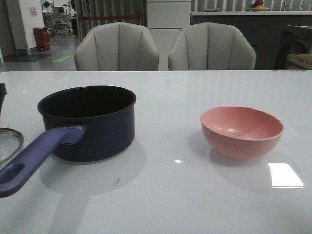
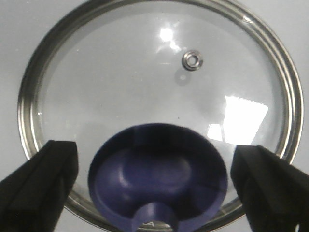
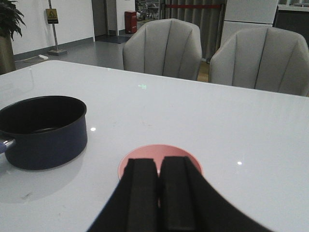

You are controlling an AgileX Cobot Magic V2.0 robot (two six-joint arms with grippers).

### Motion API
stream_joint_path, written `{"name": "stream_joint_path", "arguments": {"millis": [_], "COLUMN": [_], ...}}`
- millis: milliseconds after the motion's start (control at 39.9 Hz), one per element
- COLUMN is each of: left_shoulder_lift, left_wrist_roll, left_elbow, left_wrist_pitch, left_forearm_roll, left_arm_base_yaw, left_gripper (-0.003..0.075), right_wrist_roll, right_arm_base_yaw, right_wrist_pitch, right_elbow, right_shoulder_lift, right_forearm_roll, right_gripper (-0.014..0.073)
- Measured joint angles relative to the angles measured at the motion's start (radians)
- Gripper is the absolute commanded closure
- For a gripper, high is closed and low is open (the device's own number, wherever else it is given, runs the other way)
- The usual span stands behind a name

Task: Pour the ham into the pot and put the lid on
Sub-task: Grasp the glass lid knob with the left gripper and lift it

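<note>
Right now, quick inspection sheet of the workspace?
Surface: white glossy table, glare patches, faint smudge near pot.
Pot: upright, uncovered, handle toward the robot's left.
Lid: flat on the table left of pot, blue knob up.
Pink bowl: upright, right of pot; no ham visible.
Ham: nothing seen.
Clutter: nothing seen.
Left hand: open, fingers either side of the knob, not touching.
Right hand: shut, empty, above the bowl.
Cables: nothing seen.
Surroundings: two grey chairs behind table.

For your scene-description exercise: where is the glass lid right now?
The lid lies flat on the table at the front view's far left edge, beside the pot handle, under the open left gripper.
</note>
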Motion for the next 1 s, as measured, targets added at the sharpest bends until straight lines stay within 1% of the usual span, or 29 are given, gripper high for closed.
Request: {"name": "stream_joint_path", "arguments": {"millis": [50, 150, 251, 651, 1002], "left_shoulder_lift": [0.002, 0.009, 0.009, 0.01, 0.01], "left_wrist_roll": [0.004, 0.006, 0.008, 0.012, 0.044], "left_elbow": [0.0, 0.0, 0.0, -0.011, -0.149], "left_wrist_pitch": [0.0, 0.0, 0.0, 0.01, 0.109], "left_forearm_roll": [-0.007, -0.014, -0.014, -0.016, -0.003], "left_arm_base_yaw": [0.0, 0.0, 0.0, 0.0, 0.0], "left_gripper": [0.0224, 0.0322, 0.037, 0.0372, 0.0372], "right_wrist_roll": [0.0, 0.0, 0.0, 0.0, 0.0], "right_arm_base_yaw": [0.0, 0.0, 0.0, 0.0, 0.0], "right_wrist_pitch": [0.0, 0.0, 0.0, 0.0, 0.0], "right_elbow": [0.0, 0.0, 0.0, 0.0, 0.0], "right_shoulder_lift": [0.0, 0.0, 0.0, 0.0, 0.0], "right_forearm_roll": [0.0, 0.0, 0.0, 0.0, 0.0], "right_gripper": [0.0449, 0.0449, 0.0449, 0.0449, 0.0449]}}
